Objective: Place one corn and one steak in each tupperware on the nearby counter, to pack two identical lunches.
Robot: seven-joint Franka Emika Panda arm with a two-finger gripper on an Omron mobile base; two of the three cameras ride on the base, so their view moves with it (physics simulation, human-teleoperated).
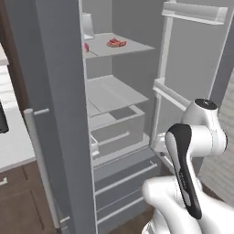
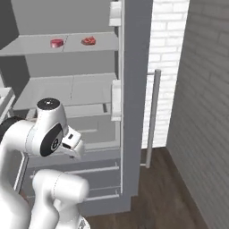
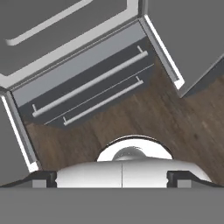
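1. Gripper (image 2: 77,150) hung folded low by the base, facing the floor; finger spread could not be told.
2. Both steaks sat on the fridge's top shelf (image 2: 27,44): the flat slab (image 2: 88,41) near the front edge, the chunk (image 2: 56,43) left of it.
3. Risk, I judged: the long upward reach could clip the open door (image 2: 134,89) or the shelf edge.

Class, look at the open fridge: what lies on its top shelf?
Two red steaks: a roundish chunk and a flat marbled slab. The shelf's far left is cut off, so anything there is unseen.
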